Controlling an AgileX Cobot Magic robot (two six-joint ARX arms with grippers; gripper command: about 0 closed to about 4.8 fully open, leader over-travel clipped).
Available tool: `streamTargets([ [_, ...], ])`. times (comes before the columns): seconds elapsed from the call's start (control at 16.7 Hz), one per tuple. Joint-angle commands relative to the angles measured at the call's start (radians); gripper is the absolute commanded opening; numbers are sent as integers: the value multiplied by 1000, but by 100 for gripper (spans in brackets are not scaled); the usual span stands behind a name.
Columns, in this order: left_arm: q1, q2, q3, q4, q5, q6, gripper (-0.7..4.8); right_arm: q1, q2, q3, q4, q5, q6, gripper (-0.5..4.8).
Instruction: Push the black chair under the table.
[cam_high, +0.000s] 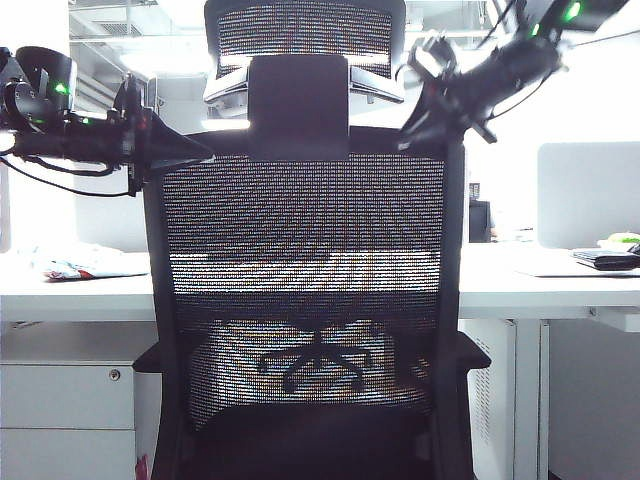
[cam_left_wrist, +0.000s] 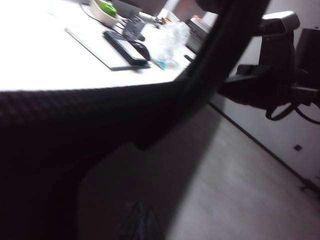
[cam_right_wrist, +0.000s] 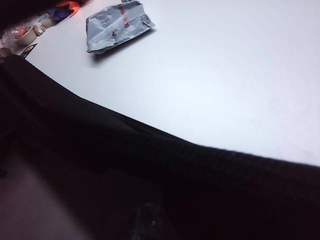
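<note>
The black chair (cam_high: 305, 260) fills the middle of the exterior view, its mesh back facing the camera and its headrest (cam_high: 305, 45) on top. Behind it stands the white table (cam_high: 560, 285). My left gripper (cam_high: 203, 156) is shut to a point and sits against the top left corner of the chair back. My right gripper (cam_high: 408, 135) leans against the top right corner and looks shut. In the left wrist view the chair frame (cam_left_wrist: 75, 130) crosses before the table top (cam_left_wrist: 40, 60), with the gripper (cam_left_wrist: 142, 222) in shadow. The right wrist view shows the chair's edge (cam_right_wrist: 150, 150), the table top (cam_right_wrist: 225, 75) and the dim gripper (cam_right_wrist: 146, 220).
A white drawer cabinet (cam_high: 65, 400) with a round lock stands under the table at the left. A grey divider panel (cam_high: 590, 195) rises at the right. A crumpled packet (cam_right_wrist: 117, 25), a bowl with something green (cam_left_wrist: 106, 10) and a dark flat object (cam_left_wrist: 125, 47) lie on the table.
</note>
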Motion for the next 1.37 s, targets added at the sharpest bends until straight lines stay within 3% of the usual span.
streamTargets([
  [0.06,3,-60,2,-64,33,6,-6,0,-68,6,-78,-15,-41,-6],
  [0.24,3,-154,-2,-219,23,112,-6,0,-122,5,-155,-23,-60,-6],
  [0.48,-5,-372,-80,-547,-145,391,-6,29,-217,4,-229,-26,-74,-6],
  [0.72,-5,-590,-224,-576,-249,387,-6,64,-319,4,-287,47,-74,-6],
  [0.9,-20,-831,-369,-575,-432,361,-6,85,-424,3,-340,103,-74,-6],
  [1.02,-39,-1004,-447,-576,-620,348,-6,85,-489,-2,-398,123,-79,-5],
  [1.14,-63,-1140,-504,-577,-746,333,-6,85,-575,-63,-383,137,-80,-6],
  [1.37,-72,-1425,-617,-632,-965,321,-6,85,-797,-298,-305,277,-49,-6],
])
